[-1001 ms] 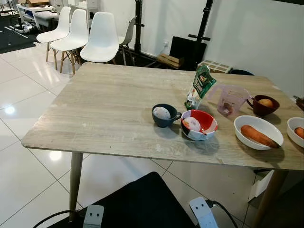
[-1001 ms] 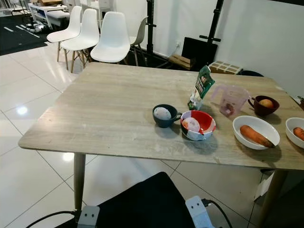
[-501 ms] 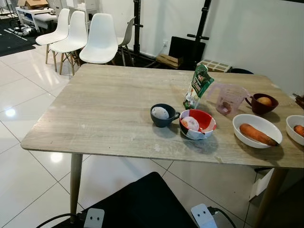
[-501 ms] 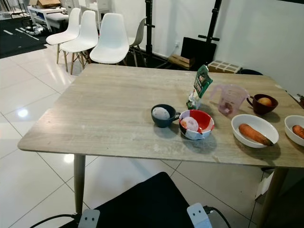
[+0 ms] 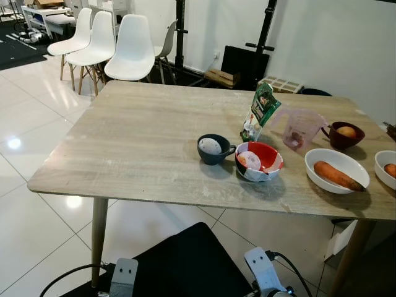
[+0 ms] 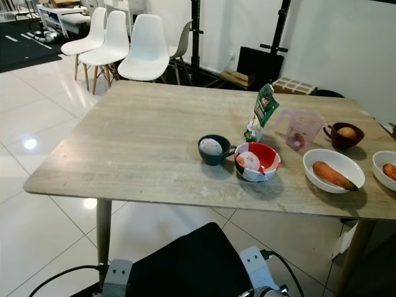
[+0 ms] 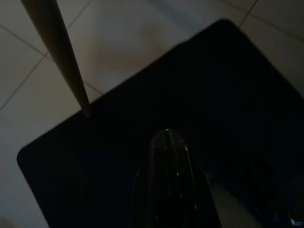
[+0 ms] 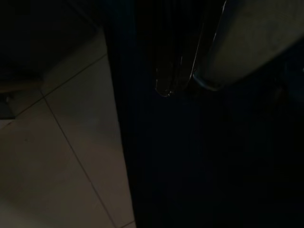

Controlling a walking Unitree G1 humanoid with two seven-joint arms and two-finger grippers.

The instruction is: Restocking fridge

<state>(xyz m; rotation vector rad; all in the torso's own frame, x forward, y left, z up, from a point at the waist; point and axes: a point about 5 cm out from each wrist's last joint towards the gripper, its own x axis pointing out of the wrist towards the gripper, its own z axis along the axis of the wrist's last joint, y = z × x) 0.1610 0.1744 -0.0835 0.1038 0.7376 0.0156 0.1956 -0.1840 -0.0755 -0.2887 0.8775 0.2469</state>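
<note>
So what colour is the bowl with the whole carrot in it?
White: the oval bowl holding the orange carrot, clearest in the left eye view.

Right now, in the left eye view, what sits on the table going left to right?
Blue cup → red bowl → pink jug → carrot dish → edge bowl.

On the table [image 5: 136, 142] before me I count two white dishes [image 5: 337, 171] [image 5: 385, 168], two dark cups [image 5: 214, 150] [image 5: 343, 135], one red bowl [image 5: 260, 162], one pink jug [image 5: 300, 128], one green pouch [image 5: 260, 111]. Three white chairs [image 5: 130, 51] stand beyond its far edge.
</note>
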